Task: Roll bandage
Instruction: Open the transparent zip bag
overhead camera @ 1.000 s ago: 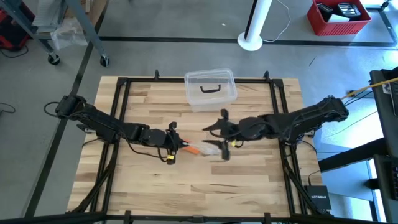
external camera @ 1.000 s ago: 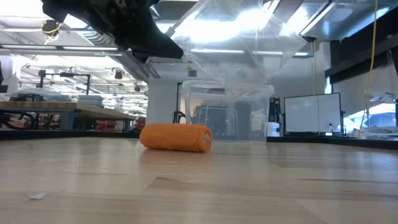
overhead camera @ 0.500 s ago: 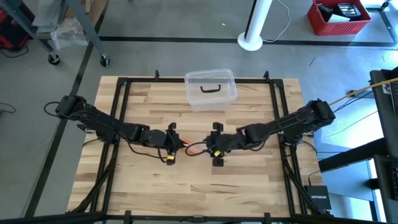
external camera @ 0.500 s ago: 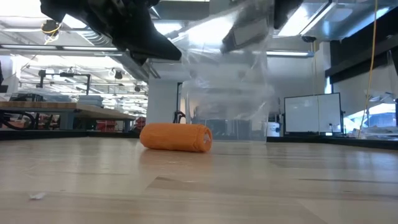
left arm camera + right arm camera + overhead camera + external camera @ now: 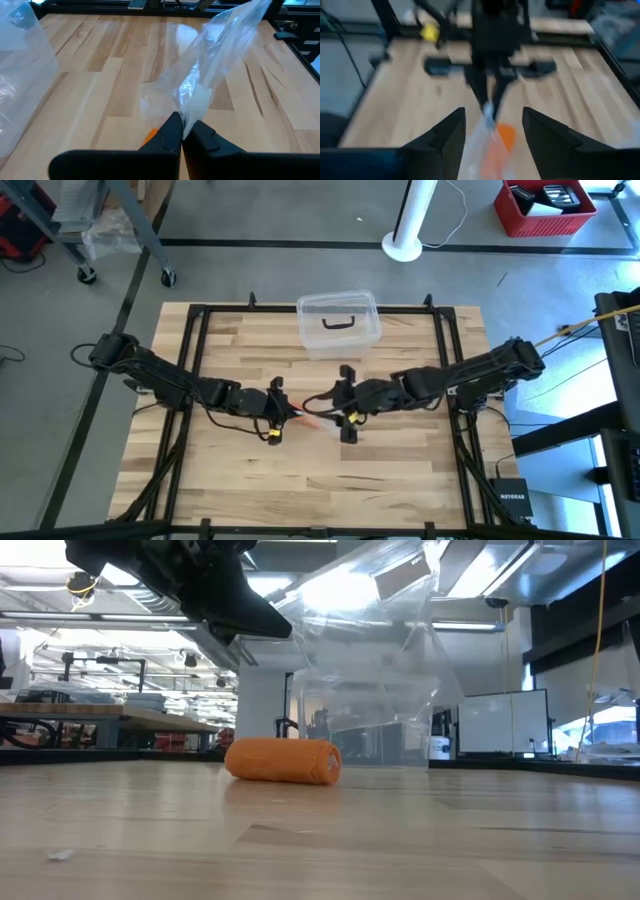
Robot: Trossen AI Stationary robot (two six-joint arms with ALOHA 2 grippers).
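Low view: a bright orange rolled fabric bandage (image 5: 283, 760) is seen lying on its side on the light wooden slatted table (image 5: 400, 840), already wound into a small cylinder. Rolling is judged finished; what is left appears to be bagging or putting away.

A thin clear plastic wrapper (image 5: 210, 75) is held up just above the bandage. One corner of it is pinched by the left gripper (image 5: 182, 132), whose fingers are pressed shut on the film. The far end of the wrapper is raised toward the right arm.

The right gripper (image 5: 492, 132) is held well above the bandage, on the side opposite the left gripper, with its fingers partly open. The wrapper and the orange roll are seen between those fingers, but no contact with either can be confirmed.

In the high view, only a sliver of orange is visible between the two grippers. A clear plastic lidded box with a black handle (image 5: 338, 323) is noted well apart from the bandage, toward the table's far edge, untouched.
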